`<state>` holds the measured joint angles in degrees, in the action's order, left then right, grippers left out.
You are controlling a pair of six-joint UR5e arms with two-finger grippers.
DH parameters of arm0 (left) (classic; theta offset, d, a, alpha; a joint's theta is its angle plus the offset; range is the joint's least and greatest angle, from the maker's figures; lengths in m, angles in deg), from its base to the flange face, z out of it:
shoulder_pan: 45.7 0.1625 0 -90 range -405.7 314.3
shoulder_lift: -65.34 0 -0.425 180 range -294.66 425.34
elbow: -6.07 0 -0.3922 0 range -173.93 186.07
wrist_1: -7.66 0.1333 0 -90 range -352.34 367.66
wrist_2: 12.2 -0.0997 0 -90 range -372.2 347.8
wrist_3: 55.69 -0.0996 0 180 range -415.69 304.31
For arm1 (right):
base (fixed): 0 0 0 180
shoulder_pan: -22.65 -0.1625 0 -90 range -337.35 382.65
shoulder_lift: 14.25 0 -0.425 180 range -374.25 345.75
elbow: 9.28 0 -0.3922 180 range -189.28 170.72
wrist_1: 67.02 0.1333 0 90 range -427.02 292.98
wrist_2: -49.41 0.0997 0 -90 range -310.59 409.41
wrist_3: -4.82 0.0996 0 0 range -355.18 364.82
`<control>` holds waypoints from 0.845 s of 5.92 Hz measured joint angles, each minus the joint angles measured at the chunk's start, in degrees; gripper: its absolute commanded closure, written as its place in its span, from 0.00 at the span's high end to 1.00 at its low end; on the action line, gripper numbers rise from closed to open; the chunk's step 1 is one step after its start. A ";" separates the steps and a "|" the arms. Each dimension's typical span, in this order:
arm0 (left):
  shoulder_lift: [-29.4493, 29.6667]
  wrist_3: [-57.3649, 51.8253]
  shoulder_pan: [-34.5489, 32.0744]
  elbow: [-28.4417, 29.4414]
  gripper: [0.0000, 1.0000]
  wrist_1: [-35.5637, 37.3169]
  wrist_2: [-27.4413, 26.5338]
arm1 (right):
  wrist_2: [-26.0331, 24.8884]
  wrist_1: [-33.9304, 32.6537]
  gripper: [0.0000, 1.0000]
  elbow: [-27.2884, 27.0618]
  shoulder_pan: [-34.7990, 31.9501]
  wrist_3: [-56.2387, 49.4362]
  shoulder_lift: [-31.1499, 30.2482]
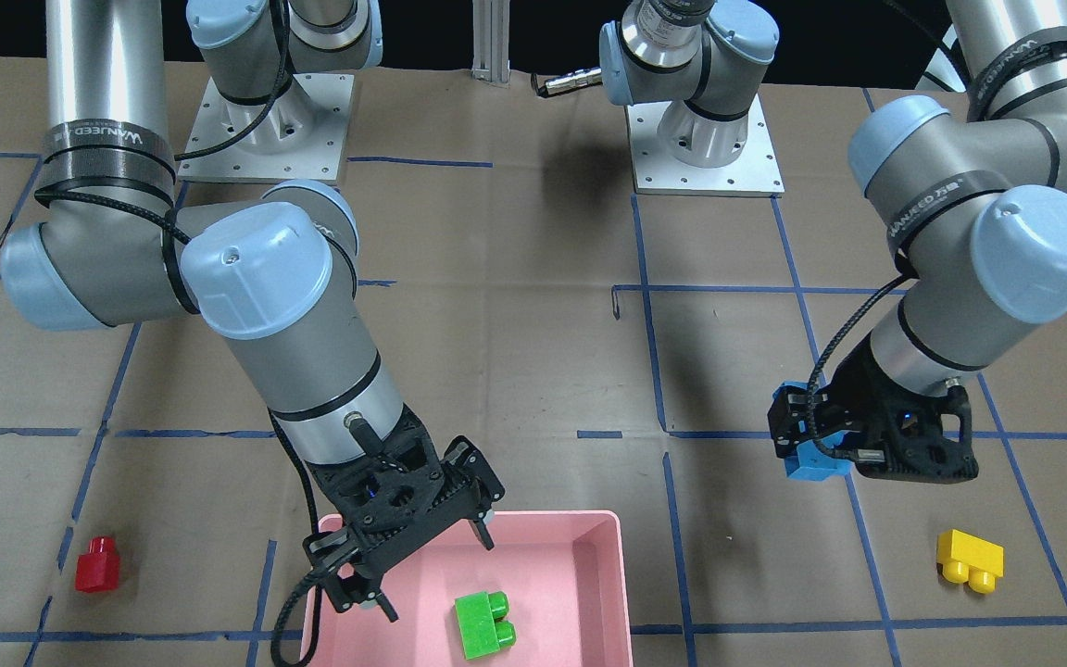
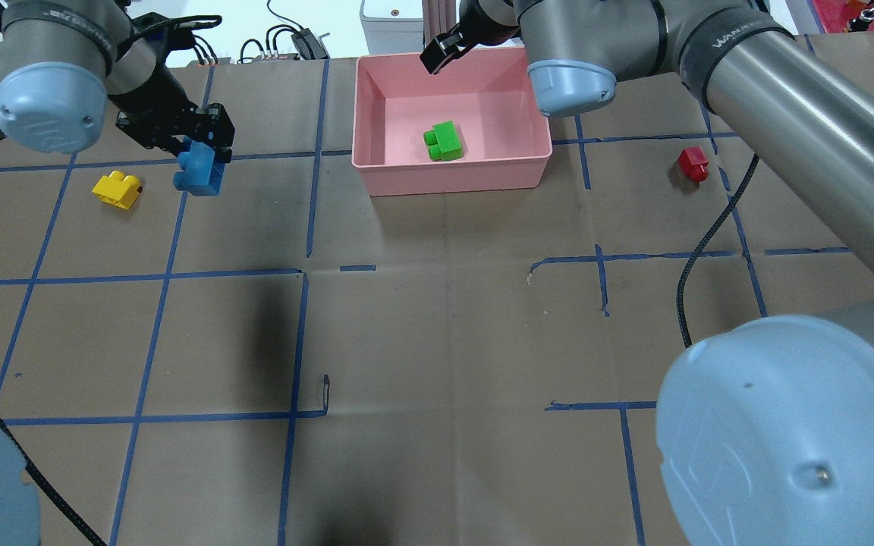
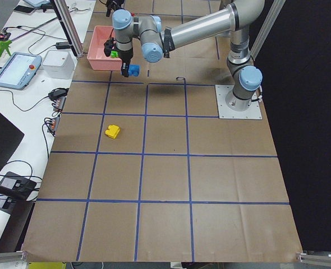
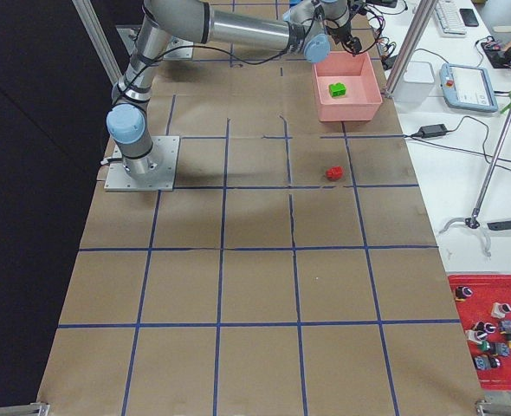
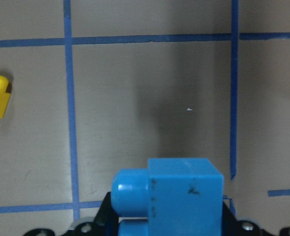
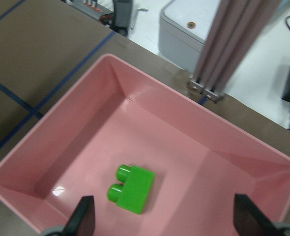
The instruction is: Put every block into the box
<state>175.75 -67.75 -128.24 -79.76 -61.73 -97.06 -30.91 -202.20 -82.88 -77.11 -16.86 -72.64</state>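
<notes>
The pink box (image 2: 452, 177) stands at the table's far middle with the green brick (image 2: 444, 142) lying inside it. My right gripper (image 2: 441, 53) hangs open and empty over the box; the right wrist view shows its fingers (image 6: 83, 220) spread above the green brick (image 6: 131, 188). My left gripper (image 2: 196, 148) is shut on the light-blue brick (image 2: 198, 173) and holds it above the table, left of the box. The yellow brick (image 2: 117, 189) lies on the table just left of it. The red brick (image 2: 693, 164) lies on the table right of the box.
Blue tape lines grid the brown table cover. A white device (image 6: 194, 29) and an aluminium post (image 6: 233, 44) stand just beyond the box's far edge. Cables and tablets lie on the side benches. A red tray (image 4: 489, 334) of small parts sits off the table.
</notes>
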 measured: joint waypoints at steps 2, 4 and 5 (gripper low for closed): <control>8.36 4.35 -6.87 12.38 0.32 -2.36 3.67 | -6.60 13.36 1.00 -0.77 5.12 0.57 -4.15; 21.04 12.27 -14.95 27.82 0.33 -3.33 3.68 | -8.68 24.25 0.98 -1.36 13.37 1.11 -6.13; 26.11 14.79 -17.53 32.00 0.62 -2.48 2.46 | -8.94 23.74 0.99 -2.84 17.23 1.07 -4.88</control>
<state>201.86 -52.96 -145.77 -47.76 -64.21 -94.61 -39.85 -178.46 -85.72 -59.88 -15.79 -77.52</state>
